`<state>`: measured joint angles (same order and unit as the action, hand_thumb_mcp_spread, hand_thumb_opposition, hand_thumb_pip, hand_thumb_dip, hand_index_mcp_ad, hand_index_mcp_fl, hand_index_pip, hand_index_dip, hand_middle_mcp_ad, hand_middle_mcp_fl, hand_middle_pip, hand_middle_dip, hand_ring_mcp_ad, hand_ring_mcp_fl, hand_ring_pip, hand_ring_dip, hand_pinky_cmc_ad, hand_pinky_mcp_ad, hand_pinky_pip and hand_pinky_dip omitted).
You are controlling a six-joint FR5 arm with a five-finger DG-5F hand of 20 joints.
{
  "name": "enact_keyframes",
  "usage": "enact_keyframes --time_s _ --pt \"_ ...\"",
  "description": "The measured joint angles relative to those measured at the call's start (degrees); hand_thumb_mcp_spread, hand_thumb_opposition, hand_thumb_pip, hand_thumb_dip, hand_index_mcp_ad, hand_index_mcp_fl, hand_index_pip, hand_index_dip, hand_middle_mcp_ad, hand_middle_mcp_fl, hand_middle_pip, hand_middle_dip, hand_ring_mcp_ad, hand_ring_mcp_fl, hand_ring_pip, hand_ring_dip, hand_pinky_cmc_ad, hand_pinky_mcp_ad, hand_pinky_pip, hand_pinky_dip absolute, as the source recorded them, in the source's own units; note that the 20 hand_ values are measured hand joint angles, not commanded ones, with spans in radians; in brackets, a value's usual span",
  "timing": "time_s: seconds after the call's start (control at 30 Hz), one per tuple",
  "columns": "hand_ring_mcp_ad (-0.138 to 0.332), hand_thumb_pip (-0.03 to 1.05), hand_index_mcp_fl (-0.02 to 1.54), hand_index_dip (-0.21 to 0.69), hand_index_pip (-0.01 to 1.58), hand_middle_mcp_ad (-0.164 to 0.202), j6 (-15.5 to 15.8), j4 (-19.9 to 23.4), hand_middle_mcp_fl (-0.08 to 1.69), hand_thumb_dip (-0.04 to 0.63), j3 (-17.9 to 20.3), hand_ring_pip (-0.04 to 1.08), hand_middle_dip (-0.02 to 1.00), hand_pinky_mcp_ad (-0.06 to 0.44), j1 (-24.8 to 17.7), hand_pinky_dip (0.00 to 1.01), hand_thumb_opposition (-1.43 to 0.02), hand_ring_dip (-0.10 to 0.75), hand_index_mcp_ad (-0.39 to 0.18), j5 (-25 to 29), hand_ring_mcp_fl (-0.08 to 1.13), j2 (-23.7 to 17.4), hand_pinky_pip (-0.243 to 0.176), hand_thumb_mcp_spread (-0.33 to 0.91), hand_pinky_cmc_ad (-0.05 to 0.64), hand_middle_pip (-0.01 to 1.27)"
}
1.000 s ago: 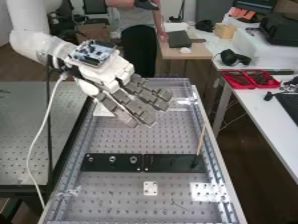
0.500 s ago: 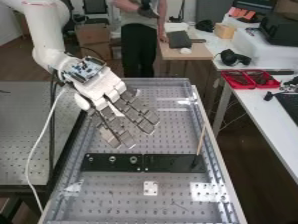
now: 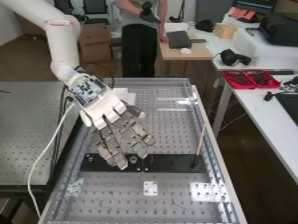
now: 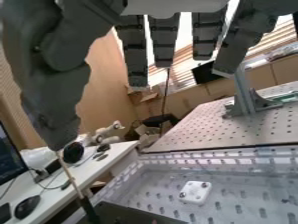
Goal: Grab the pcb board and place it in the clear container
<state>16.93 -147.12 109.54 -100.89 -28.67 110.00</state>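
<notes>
A long, grey, perforated metal bench (image 3: 169, 205) is being bordered by raised, shiny, see-through edging, and small reflections are being thrown back by its surface. At its left, as seen in the high view, a second grey perforated metal table (image 3: 26, 135) is being set alongside. At its right, a white rectangular desk (image 3: 263, 117) is being placed, a little apart. From the upper left, a thick, white, tubular robot arm (image 3: 64, 42) is being angled over the bench's left edge.

By this arm, the hand (image 3: 104, 106), with a white back and dark grey fingers, is being held above the bench's left half. Its fingers are being kept nearly straight, slanting downward, released, over the left part of two flat black rectangular plates (image 3: 174, 163). These are being laid end to end across the bench, nearly from its left edge to its right.

Near the far left corner, a pale, flat-looking piece (image 3: 122, 93) is being partly hidden by the hand. On the hand's back, close to the wrist, a blue and white rectangular circuit board (image 3: 88, 90) is being carried. By the plates' right end, a thin wooden stick (image 3: 201, 139) is being propped up, dark-footed and slightly tilted. Between the plates and the near edge, a small white square plate with holes (image 4: 195, 192) is being supported by the bench. Which piece is being meant as the task's board or container cannot be told.
</notes>
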Motion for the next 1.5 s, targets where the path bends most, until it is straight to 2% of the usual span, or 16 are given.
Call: enact_keyframes --time_s 0.27,0.63,0.77,0.9,1.0,1.1,1.5 --pt "0.215 0.64 0.13 0.126 1.10 0.093 -1.73 0.03 0.02 0.190 -0.05 0.09 0.10 0.197 0.35 0.57 -0.80 -0.031 0.009 -0.80 0.00 1.36 -0.127 0.32 0.290 0.14" --pt "0.215 0.64 0.10 0.112 1.43 0.093 -0.78 -0.30 0.02 0.206 -1.50 0.09 0.10 0.199 0.94 0.57 -0.82 -0.031 -0.007 -1.15 0.00 4.29 -0.126 0.32 0.290 0.13" --pt "0.213 0.66 0.08 0.112 1.50 0.089 0.25 0.10 0.02 0.204 -2.73 0.09 0.10 0.199 0.50 0.56 -0.82 -0.031 -0.009 1.86 0.00 5.83 -0.126 0.32 0.290 0.13" --pt "0.211 0.68 0.08 0.113 1.52 0.082 2.40 2.66 0.02 0.204 -3.50 0.09 0.11 0.199 -0.09 0.56 -0.82 -0.031 -0.005 5.46 0.00 7.10 -0.126 0.32 0.290 0.13" --pt "0.211 0.68 0.04 0.112 1.54 0.082 2.17 2.80 0.02 0.208 -4.13 0.09 0.11 0.199 -0.31 0.57 -0.82 -0.031 -0.005 6.80 0.00 8.05 -0.126 0.32 0.290 0.13" --pt "0.211 0.68 0.04 0.112 1.54 0.082 0.82 2.47 0.02 0.204 -4.65 0.09 0.11 0.199 -0.53 0.59 -0.82 -0.031 -0.005 7.09 0.00 8.98 -0.124 0.32 0.290 0.13" --pt "0.211 0.68 0.02 0.112 1.56 0.082 0.76 1.49 0.02 0.223 -7.16 0.10 0.11 0.195 -1.40 0.63 -0.85 -0.031 -0.005 6.00 0.00 12.36 -0.126 0.35 0.290 0.13"
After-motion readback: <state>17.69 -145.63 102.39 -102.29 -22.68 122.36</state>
